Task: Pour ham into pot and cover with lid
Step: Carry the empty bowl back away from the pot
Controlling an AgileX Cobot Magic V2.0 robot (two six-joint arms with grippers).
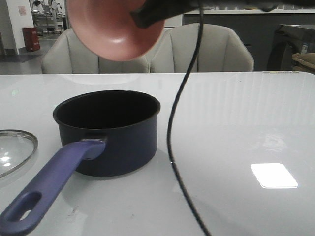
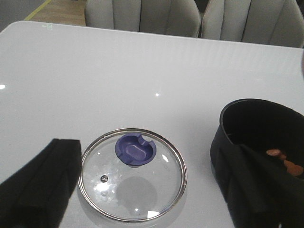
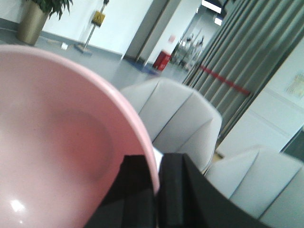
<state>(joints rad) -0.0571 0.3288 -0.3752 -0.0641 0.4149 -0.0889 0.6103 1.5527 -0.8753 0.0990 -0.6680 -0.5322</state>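
Overhead, the right gripper [image 3: 156, 190] pinches the tipped pink bowl [image 1: 115, 29] above the pot [image 1: 110, 132].

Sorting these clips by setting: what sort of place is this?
Probably an office or lab hall, not a home kitchen: a white table with grey padded chairs, a hallway with a red bin and a potted plant.

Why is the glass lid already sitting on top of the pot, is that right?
Not right. The glass lid is lying flat on the table beside the pot, not on it. The left wrist view shows this, and the pot is open with orange ham slices inside.
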